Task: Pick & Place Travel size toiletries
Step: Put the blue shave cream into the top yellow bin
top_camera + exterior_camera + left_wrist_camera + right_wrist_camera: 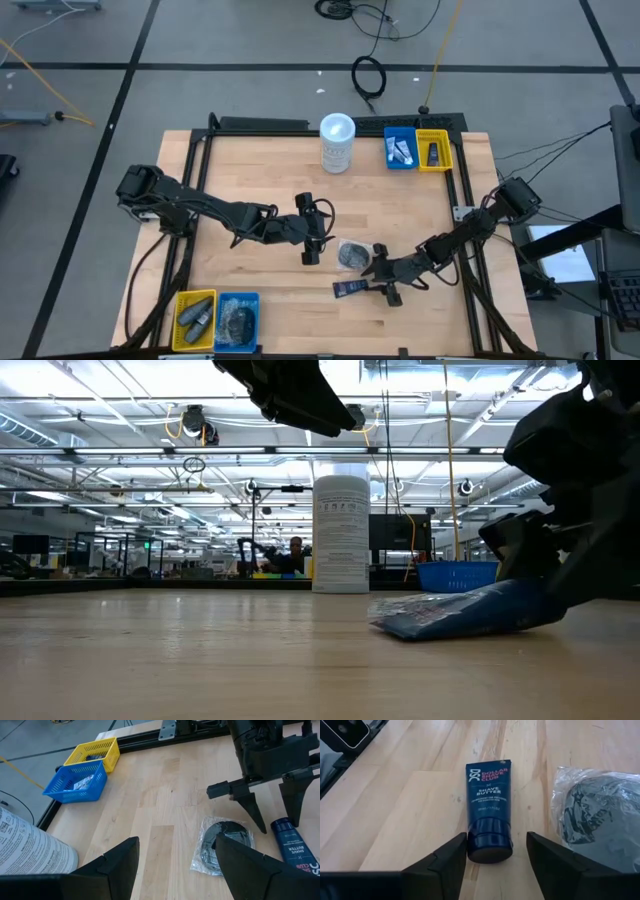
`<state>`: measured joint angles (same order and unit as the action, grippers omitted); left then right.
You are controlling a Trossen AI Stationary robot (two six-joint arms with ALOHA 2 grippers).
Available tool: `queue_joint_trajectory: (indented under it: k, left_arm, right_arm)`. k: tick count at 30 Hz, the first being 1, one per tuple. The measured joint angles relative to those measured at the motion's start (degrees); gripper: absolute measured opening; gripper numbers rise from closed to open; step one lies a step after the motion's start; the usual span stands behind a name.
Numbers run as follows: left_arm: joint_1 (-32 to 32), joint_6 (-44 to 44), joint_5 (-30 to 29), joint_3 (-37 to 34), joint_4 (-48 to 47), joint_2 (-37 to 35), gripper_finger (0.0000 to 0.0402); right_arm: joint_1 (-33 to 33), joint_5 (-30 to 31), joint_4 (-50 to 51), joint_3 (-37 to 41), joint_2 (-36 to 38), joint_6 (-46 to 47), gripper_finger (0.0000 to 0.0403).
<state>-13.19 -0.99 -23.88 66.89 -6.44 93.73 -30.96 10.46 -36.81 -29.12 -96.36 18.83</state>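
Overhead, four bins sit on the desk. Far right: a blue bin with white tubes, touching a yellow bin with one dark mini bottle. Near left: a second yellow bin with grey bottles, beside a second blue bin with a dark wrapped bundle. A white canister stands far centre. Right gripper, jaws spread, straddles the cap of a navy shave-butter tube lying flat, not clamped. Just beside it lies a clear-wrapped dark bundle. Left gripper hovers released near the bundle.
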Motion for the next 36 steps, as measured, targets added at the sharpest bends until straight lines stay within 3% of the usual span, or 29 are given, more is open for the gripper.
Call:
queue_joint_trajectory:
  k: [9, 24, 36]
  left_arm:
    - [0.0, 0.0, 0.0, 0.0, 0.0, 0.0, 0.0255]
    - [0.0, 0.0, 0.0, 0.0, 0.0, 0.0, 0.0255]
    - [0.0, 0.0, 0.0, 0.0, 0.0, 0.0, 0.0255]
  right_arm:
    - [0.0, 0.0, -0.7, 0.0, -0.2, 0.0, 0.0177]
    - [0.0, 0.0, -2.0, 0.0, -0.3, -1.0, 0.0176]
    - [0.0, -0.1, -12.1, -2.0, -9.8, -2.5, 0.0171]
